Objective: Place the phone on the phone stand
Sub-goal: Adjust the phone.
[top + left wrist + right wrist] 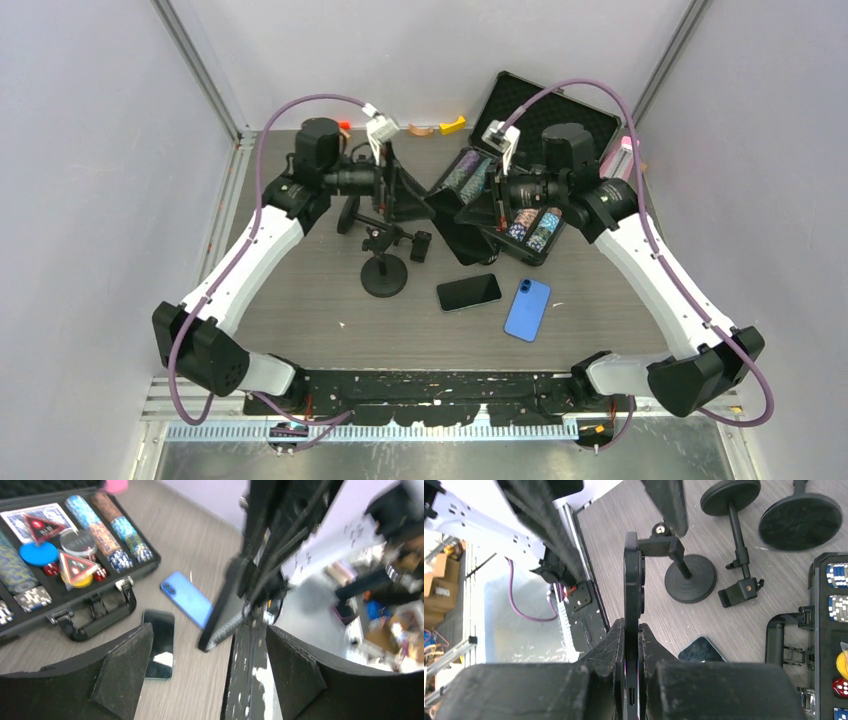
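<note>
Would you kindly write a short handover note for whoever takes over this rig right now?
Left gripper: open, empty.
Right gripper: shut on the dark phone, held broad side up above the table.
Phone stand: upright, its head left of the phone, with a clear gap.
Black phone and blue phone: flat on the table.
Done: phone lifted. Left: seat it, release.

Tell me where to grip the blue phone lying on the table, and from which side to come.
Likely best: pinch the blue phone across its two long edges, near the middle, coming straight down from above. It lies flat, back up, so only the thin side edges offer a hold. The black phone beside it lies apart, leaving finger room.
</note>
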`<action>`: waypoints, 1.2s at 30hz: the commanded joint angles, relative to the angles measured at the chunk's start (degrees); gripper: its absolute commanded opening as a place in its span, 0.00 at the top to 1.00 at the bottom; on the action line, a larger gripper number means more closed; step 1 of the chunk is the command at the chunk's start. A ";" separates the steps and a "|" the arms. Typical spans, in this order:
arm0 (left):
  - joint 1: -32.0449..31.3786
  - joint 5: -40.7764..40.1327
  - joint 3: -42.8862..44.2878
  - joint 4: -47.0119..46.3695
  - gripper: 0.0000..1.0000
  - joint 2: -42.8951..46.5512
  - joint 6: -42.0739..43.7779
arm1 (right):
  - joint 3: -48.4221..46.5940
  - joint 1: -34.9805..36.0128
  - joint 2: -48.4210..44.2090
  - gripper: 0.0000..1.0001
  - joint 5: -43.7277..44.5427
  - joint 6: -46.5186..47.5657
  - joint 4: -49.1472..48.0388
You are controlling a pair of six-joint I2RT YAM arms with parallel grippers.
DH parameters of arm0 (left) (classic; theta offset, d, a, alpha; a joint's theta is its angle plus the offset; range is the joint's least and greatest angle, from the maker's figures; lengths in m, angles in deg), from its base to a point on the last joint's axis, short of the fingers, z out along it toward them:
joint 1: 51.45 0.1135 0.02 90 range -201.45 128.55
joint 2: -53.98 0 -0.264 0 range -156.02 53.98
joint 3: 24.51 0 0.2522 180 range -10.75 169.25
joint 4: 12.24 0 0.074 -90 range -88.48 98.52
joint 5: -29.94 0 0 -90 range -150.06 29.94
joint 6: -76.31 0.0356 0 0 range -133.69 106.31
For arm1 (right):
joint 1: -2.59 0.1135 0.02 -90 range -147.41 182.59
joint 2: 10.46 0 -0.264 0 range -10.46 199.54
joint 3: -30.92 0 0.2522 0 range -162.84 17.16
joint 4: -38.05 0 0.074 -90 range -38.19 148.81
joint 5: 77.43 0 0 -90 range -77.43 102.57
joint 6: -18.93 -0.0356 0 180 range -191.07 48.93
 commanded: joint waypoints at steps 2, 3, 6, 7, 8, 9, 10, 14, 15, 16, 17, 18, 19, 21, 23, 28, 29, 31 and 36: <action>3.60 4.62 -6.62 -34.25 0.13 2.83 -26.01 | -2.68 -1.33 -3.13 1.00 -1.67 -9.53 -10.42; 3.61 4.40 -7.86 -37.72 0.14 2.85 -28.21 | -2.73 -1.54 -3.09 1.00 -1.86 -10.44 -11.76; 3.61 2.78 -11.91 -49.65 0.16 2.39 -36.42 | -2.65 -2.51 -2.71 1.00 -3.35 -15.09 -14.56; 3.61 2.12 -13.03 -53.28 0.18 2.02 -38.80 | -2.57 -2.65 -2.62 1.00 -3.84 -15.95 -16.24; 3.56 1.78 -13.78 -56.32 0.20 1.69 -40.98 | -2.39 -2.98 -2.33 1.00 -3.99 -17.67 -16.96; 3.60 1.69 -14.15 -58.83 0.22 1.20 -43.19 | -2.35 -3.11 -2.16 1.00 -4.22 -18.38 -18.25; 3.61 1.60 -14.52 -61.21 0.24 0.92 -44.96 | -2.01 -3.42 -1.86 1.00 -4.36 -19.86 -19.02; 2.99 1.47 -15.84 -65.96 0.33 0.86 -48.18 | -0.30 -4.23 -1.16 1.00 -4.99 -24.73 -24.11; 2.61 1.30 -16.30 -66.11 0.34 0.98 -47.98 | 0.06 -4.45 -0.91 1.00 -5.37 -25.56 -26.08; 2.22 1.07 -16.65 -66.28 0.35 1.03 -47.81 | 0.68 -4.50 -0.75 1.00 -5.64 -27.04 -26.98; 1.83 0.92 -16.83 -66.31 0.37 0.97 -47.73 | 0.99 -4.58 -0.47 1.00 -6.02 -28.39 -28.86; 1.50 0.89 -16.84 -66.32 0.38 0.83 -47.73 | 1.72 -4.61 -0.35 1.00 -6.14 -29.44 -29.86; 1.23 0.88 -16.85 -66.32 0.40 0.64 -47.80 | 2.04 -4.68 -0.07 1.00 -6.34 -30.02 -31.45; 0.83 0.79 -16.85 -66.38 0.43 0.35 -47.89 | 2.74 -4.80 0.15 1.00 -6.61 -31.62 -33.22; 0.58 0.52 -16.85 -66.81 0.45 -0.01 -48.31 | 3.27 -4.89 0.27 1.00 -6.76 -32.50 -34.10; 0.40 0.25 -16.17 -68.48 0.55 -1.10 -50.12 | 4.46 -4.90 0.21 1.00 -6.94 -33.24 -35.68; 0.36 0.17 -16.11 -68.55 0.57 -1.27 -50.26 | 4.64 -4.90 0.18 1.00 -6.95 -33.24 -35.78; 0.35 0.02 -16.06 -68.56 0.63 -1.46 -50.24 | 5.48 -4.90 0.05 1.00 -7.05 -33.37 -36.04; 0.35 -0.29 -16.31 -68.82 0.86 -1.68 -50.22 | 6.96 -4.90 -0.25 1.00 -7.67 -33.53 -37.85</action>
